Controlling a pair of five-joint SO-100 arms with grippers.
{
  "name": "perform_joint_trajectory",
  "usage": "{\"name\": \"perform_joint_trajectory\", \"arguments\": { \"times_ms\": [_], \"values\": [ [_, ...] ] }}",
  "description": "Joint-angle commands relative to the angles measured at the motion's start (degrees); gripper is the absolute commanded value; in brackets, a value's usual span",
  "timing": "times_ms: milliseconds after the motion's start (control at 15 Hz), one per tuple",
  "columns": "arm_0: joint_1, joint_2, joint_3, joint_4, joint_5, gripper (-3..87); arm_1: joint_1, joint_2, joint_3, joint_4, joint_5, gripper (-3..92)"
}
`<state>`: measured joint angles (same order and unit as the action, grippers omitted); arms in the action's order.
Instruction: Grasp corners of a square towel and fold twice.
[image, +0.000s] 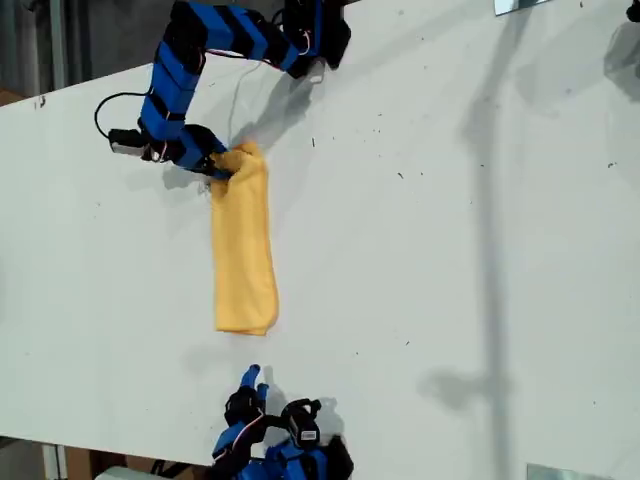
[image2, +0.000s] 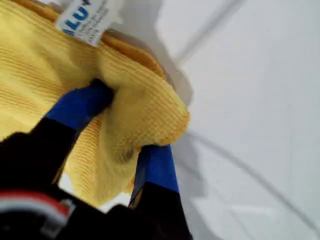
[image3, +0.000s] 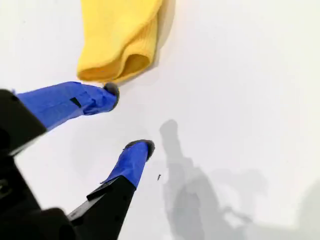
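Observation:
The yellow-orange towel lies on the white table as a long narrow strip, folded lengthwise. My first gripper is shut on the strip's far end; in the first wrist view its blue fingers pinch a bunched wad of towel beside a white label. The corners at that end are crumpled into the pinch and cannot be singled out. My second gripper is open just short of the towel's rolled near end, touching nothing. In the exterior view it sits below the strip.
The first arm's blue body and black cable arch over the table's upper left in the exterior view. Metal pieces show at that view's top right and bottom right. Small dark specks dot the table.

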<state>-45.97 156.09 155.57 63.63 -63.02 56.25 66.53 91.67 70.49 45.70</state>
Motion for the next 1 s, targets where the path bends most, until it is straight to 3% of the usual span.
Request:
{"name": "perform_joint_trajectory", "arguments": {
  "times_ms": [0, 200, 400, 600, 933],
  "values": [
    [1.67, 4.48, 3.43, -0.70, -2.90, 17.1, 1.49, 8.26, 12.04, -3.87, 2.37, 0.0],
    [1.85, 23.99, 11.69, 6.15, -4.57, 17.0, 3.78, 23.12, 27.16, -8.26, 4.39, 0.0],
    [0.70, 37.53, 18.19, 10.90, -3.87, 17.0, -0.79, 35.60, 29.09, -5.10, 7.73, -0.1],
    [-0.26, 41.57, 19.42, 11.95, -2.72, 16.8, -7.73, 38.76, 17.40, 2.90, 8.79, -0.1],
    [0.53, 42.28, 20.21, 12.04, -3.52, 16.7, -16.96, 29.44, -5.80, 4.13, 6.15, -0.1]
  ]
}}
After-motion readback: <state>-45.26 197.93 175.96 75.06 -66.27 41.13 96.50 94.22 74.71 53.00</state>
